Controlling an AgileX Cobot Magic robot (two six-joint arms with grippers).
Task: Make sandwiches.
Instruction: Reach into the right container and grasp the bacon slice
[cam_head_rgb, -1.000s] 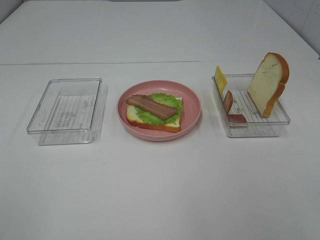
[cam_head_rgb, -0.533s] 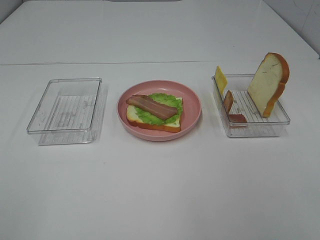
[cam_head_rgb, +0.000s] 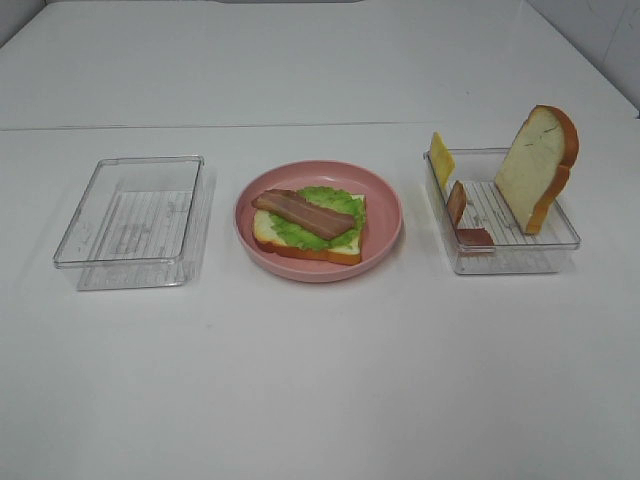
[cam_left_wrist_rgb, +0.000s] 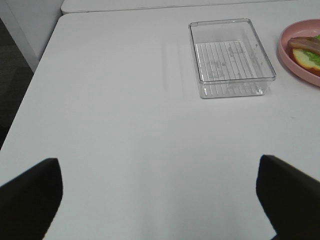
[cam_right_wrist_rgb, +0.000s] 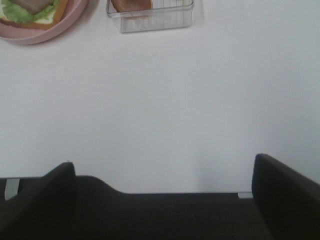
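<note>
An open-faced sandwich (cam_head_rgb: 308, 222) lies on a round pink plate (cam_head_rgb: 385, 205) at the table's middle: a white bread slice, green lettuce and one bacon strip on top. Right of it, a clear box (cam_head_rgb: 510, 255) holds an upright bread slice (cam_head_rgb: 535, 165), a yellow cheese slice (cam_head_rgb: 441, 158) and bacon strips (cam_head_rgb: 457, 203). Neither gripper shows in the high view. My left gripper (cam_left_wrist_rgb: 160, 200) stands open over bare table, well short of the plate (cam_left_wrist_rgb: 295, 62). At the table's near edge my right gripper (cam_right_wrist_rgb: 162, 187) is open and holds nothing, far from the sandwich (cam_right_wrist_rgb: 30, 10).
An empty clear box (cam_head_rgb: 130, 215) sits left of the plate, and the left wrist view shows the empty box (cam_left_wrist_rgb: 231, 57) ahead of my left fingers. The right box (cam_right_wrist_rgb: 155, 17) lies ahead of my right gripper. The white table's left edge drops off to a dark floor (cam_left_wrist_rgb: 12, 95).
</note>
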